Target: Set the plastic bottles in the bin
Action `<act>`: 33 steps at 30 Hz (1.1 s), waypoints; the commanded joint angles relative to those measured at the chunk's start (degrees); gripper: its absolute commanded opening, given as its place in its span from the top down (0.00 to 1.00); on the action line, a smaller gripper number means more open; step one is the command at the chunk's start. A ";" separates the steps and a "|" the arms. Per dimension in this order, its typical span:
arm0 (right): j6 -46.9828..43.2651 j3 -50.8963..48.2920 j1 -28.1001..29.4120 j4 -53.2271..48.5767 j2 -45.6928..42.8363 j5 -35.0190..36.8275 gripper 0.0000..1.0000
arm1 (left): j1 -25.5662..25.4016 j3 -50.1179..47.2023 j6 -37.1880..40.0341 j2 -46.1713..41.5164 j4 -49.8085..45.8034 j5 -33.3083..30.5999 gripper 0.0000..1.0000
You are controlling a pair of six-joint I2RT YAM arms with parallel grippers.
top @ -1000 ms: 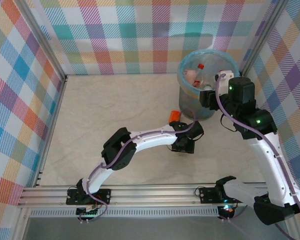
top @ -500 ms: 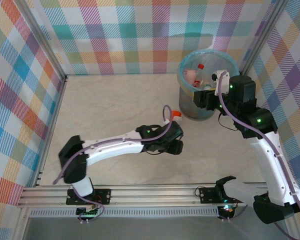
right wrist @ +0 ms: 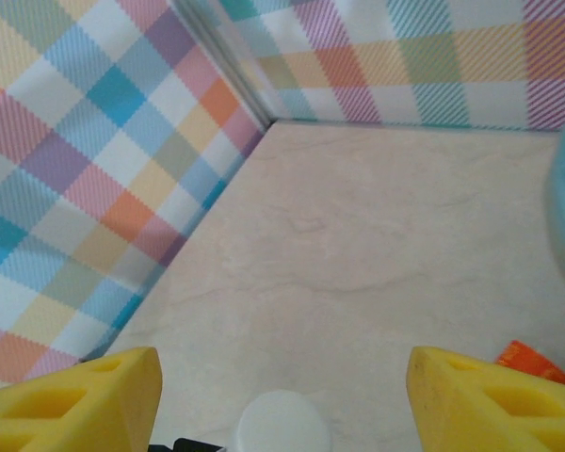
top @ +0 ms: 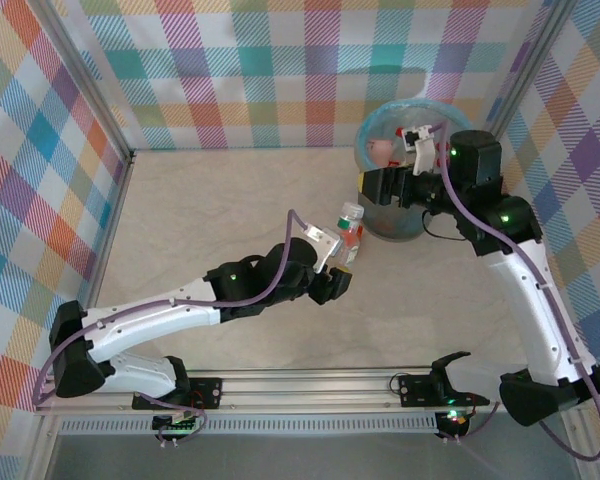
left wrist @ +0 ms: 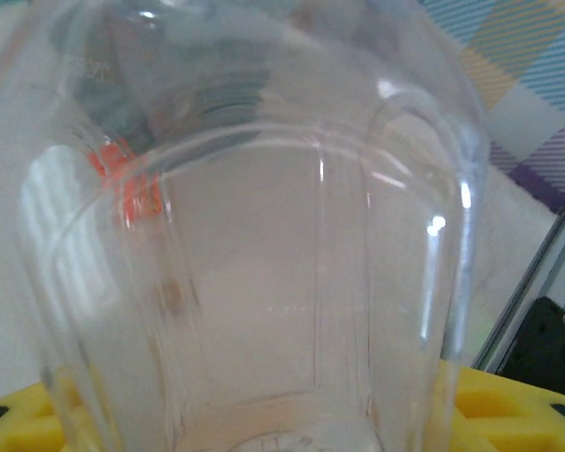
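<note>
Clamped in the left claw (top: 336,262): a clear bottle (top: 349,232) with a pale cap, just right of centre in the overhead view, cap end pointing up-frame toward the bin (top: 392,222). Gripped at the base end, to judge from the left wrist view, with the yellow pads (left wrist: 508,410) peeping in at both lower corners and the transparent body bulging across the lens toward its neck. Probably taken that way so as to leave the capped end free for the right claw to take. Seemingly held off the worktop (top: 230,210), just beside the grey-blue wall and not over the opening; hard to tell whether touching that wall. Needs raising above the light blue liner (top: 380,113) before the drop into the bin, or else risks knocking the rim and rocking a light bucket. Poised at the left side of the bin mouth, upper right of the overhead frame: the right claw (right wrist: 281,377), yellow fingers (right wrist: 66,395) spread wide with nothing between them. Likely coming in to take the bottle from the left claw, close to the very gap wanted for the drop. Worth minding a clash between the two arms on the way in. Already inside the bin, lying against the liner: a pinkish bottle (top: 384,150), so partly done at the least.
</note>
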 commanded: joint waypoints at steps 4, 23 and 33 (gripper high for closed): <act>1.48 2.80 0.20 0.19 3.10 -10.92 0.28 | 0.24 3.31 7.63 -0.02 4.48 0.50 0.53; -2.14 8.91 0.25 -5.48 9.94 -18.06 0.53 | 6.93 9.81 7.97 2.93 5.09 7.17 0.54; -5.11 16.39 0.24 -7.76 11.75 -7.26 0.79 | 8.97 13.90 7.90 4.34 5.26 6.29 0.25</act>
